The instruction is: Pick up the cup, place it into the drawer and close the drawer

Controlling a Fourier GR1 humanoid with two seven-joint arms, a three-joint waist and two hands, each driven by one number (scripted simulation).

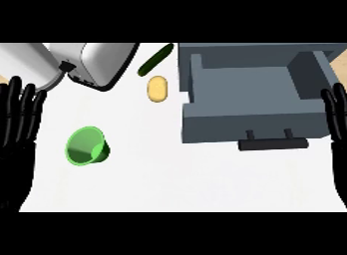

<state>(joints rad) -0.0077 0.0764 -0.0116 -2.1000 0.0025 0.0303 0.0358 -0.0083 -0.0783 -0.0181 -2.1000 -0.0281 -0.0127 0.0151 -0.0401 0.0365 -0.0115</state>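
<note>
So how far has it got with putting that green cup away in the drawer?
Barely begun. The drawer already stands open, so that part is ready. The green cup lies on its side on the white counter, untouched. Nothing is in hand: the left hand and right hand rest open at the edges. Picking up, placing and closing are all left.

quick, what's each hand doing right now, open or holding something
Left hand: open, fingers straight, holding nothing, at the view's left edge.
Right hand: open, fingers straight, holding nothing, at the view's right edge.
</note>
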